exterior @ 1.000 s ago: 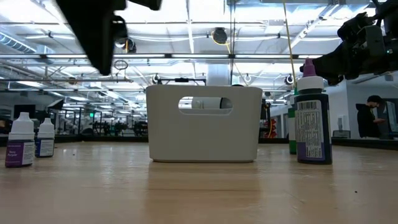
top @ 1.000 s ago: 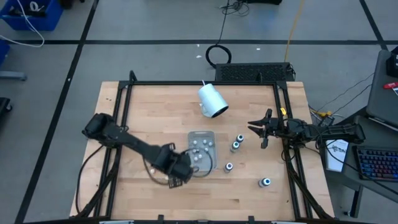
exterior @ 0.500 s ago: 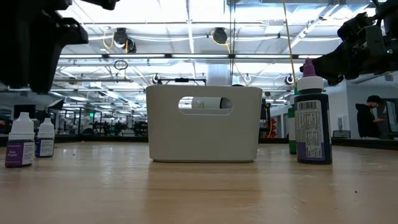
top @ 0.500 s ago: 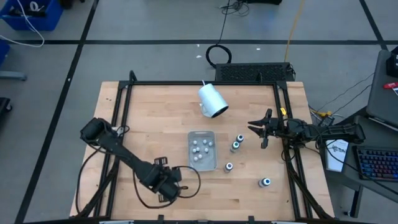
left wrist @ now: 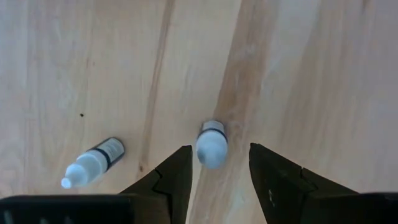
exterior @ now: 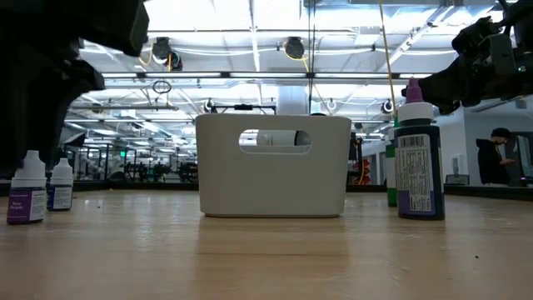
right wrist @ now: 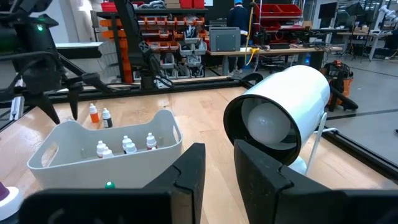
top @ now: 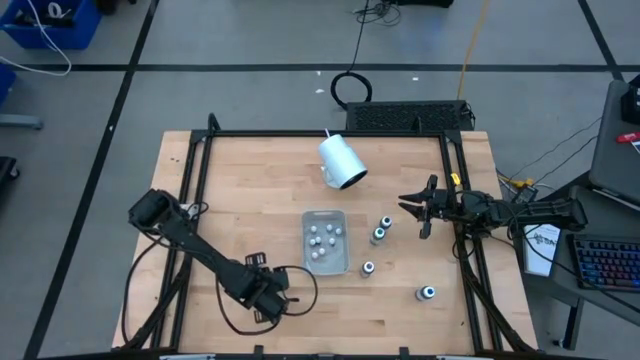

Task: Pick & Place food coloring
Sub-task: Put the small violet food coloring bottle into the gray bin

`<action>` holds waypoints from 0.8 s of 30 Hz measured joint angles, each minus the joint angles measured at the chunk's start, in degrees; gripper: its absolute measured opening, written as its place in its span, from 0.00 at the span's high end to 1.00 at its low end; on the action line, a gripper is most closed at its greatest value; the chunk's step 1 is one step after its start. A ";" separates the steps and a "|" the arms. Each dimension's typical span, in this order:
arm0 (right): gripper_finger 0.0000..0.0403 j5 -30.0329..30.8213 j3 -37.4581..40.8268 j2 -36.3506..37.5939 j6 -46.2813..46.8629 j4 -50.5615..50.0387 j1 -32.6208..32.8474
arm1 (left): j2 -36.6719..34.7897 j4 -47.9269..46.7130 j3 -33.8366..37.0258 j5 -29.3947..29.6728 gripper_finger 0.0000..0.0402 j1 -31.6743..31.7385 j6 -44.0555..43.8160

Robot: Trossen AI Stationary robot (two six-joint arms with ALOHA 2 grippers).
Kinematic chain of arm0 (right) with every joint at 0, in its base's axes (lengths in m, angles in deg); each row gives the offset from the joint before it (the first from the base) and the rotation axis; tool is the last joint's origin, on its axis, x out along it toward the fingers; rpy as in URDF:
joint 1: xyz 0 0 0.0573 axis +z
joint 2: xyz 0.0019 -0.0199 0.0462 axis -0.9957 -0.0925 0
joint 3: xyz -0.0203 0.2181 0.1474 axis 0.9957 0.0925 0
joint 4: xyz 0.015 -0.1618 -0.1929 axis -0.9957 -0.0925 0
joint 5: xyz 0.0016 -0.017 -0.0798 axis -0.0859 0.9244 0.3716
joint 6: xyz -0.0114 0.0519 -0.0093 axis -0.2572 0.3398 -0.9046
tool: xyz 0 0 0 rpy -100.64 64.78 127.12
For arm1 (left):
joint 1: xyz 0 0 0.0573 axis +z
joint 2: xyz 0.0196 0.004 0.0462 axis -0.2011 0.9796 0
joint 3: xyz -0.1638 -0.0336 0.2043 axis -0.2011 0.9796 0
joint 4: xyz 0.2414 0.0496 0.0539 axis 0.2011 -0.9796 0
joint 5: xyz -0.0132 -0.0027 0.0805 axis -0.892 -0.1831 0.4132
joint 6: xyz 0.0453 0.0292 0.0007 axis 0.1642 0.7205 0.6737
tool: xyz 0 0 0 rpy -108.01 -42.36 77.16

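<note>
My left gripper (top: pixel 266 297) points straight down near the table's near-left part, open. A tiny whitish food coloring bottle (left wrist: pixel 211 144) stands upright between its fingers (left wrist: pixel 177 177), with a gap on each side. A second tiny bottle (left wrist: pixel 93 163) stands beside it. Both bottles (exterior: pixel 27 190) also show at the left of the low view. The light grey bin at mid-table holds several whitish bottles. Dark bottles (top: pixel 378 235) stand to its right. My right gripper (top: pixel 420 212) waits slightly open at the right edge.
A large white lamp points sideways behind the bin. Two more dark bottles (top: pixel 368 268), (top: pixel 427 293) stand toward the near right. A black frame (top: pixel 200 180) runs along the table's edges. Bare wood surrounds the left gripper.
My left gripper has moved from beside the bin toward the table's near-left and sunk down over the two small bottles. Its fingers have kept the same gap. Nothing else has moved.
</note>
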 joint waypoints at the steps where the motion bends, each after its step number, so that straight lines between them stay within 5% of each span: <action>1: 0.81 0.00 -0.01 0.00 0.00 0.00 -0.01 | 0.00 0.30 0.32 0.02 0.61 0.12 0.00; 24: 0.81 0.00 0.01 -0.01 -0.01 0.00 -0.01 | 0.00 1.22 1.60 -0.13 0.60 0.88 -0.02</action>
